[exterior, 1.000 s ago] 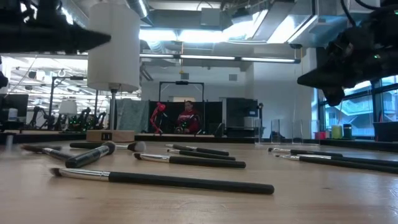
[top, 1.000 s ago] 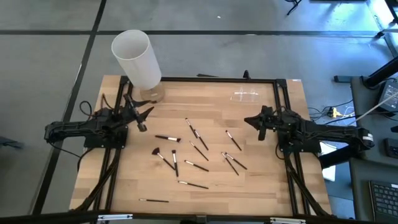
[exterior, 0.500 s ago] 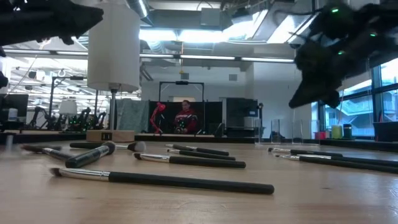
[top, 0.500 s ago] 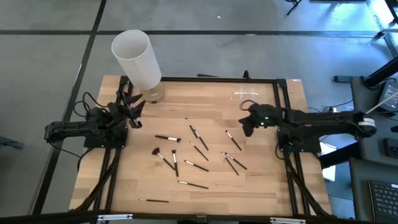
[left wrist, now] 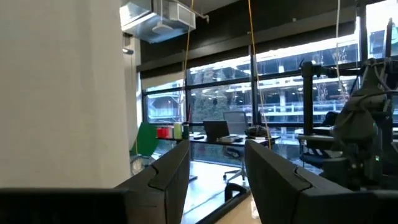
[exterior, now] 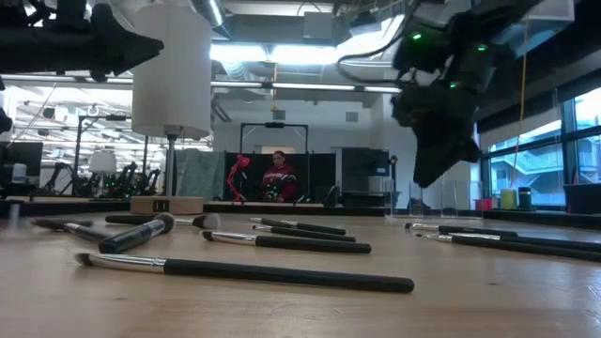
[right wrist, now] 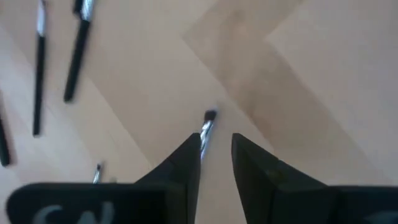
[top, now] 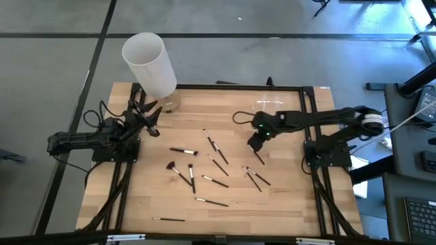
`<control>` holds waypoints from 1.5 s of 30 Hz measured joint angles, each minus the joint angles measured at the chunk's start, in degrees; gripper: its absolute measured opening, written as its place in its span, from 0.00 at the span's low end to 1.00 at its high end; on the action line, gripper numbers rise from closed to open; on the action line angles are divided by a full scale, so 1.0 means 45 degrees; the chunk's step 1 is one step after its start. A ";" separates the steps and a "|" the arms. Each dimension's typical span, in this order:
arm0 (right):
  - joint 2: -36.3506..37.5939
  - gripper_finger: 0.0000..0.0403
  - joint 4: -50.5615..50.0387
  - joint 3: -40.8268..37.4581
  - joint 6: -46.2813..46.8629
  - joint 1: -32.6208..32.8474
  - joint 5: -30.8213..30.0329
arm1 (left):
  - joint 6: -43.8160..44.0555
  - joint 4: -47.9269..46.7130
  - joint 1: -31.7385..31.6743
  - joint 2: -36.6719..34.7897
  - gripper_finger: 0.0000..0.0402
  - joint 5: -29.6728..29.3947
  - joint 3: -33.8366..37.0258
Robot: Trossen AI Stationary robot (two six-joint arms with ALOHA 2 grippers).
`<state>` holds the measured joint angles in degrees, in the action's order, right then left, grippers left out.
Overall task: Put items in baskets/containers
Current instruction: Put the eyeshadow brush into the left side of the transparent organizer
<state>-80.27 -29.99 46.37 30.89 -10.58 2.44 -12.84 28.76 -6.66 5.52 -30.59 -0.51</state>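
1. Right gripper [top: 255,144] reached out over the middle-right of the wooden counter [top: 286,197], pointing down, directly over a short makeup brush [top: 255,154].
2. Seen from the right wrist: fingers [right wrist: 186,163] a narrow gap apart, holding nothing, with that brush's silver ferrule and dark tip [right wrist: 208,122] showing just past the fingertips, lined up with the gap.
3. The fingertips do not touch the counter.
4. Left gripper [top: 151,117] at the far-left part of the counter, near the foot of the tall white cylinder [top: 149,64], raised off the surface.
5. Left fingers [left wrist: 169,174] spread apart, empty, the cylinder's white wall [left wrist: 59,93] close alongside in the left wrist view.
6. Remaining brushes [top: 204,167] scattered flat across the counter's middle, one lone brush [top: 168,219] near the front-left edge.
7. Clear plastic holder [top: 268,104] at the far edge of the counter, right of centre, well apart from the brushes.
8. Low view: several brushes [exterior: 244,272] lying on the wood, the right gripper [exterior: 432,155] hanging above them.
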 joint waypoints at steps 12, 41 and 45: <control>-0.2901 0.23 -0.2714 0.3046 -0.1316 0.0509 -0.0296 | 0.1303 0.0050 0.0000 0.1397 0.37 0.0378 0.0005; -0.4563 0.36 -0.2838 0.2934 -0.0582 0.0939 -0.0203 | 0.2258 -0.0002 0.0000 0.2895 0.37 0.0389 0.0005; -0.4944 0.33 -0.2908 0.2993 -0.0466 0.1012 -0.0302 | 0.2056 0.0006 0.0000 0.2893 0.37 0.0364 0.0005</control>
<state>-102.52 -43.08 59.83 28.79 -6.03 1.08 -3.59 28.79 -6.66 18.54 -28.95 -0.49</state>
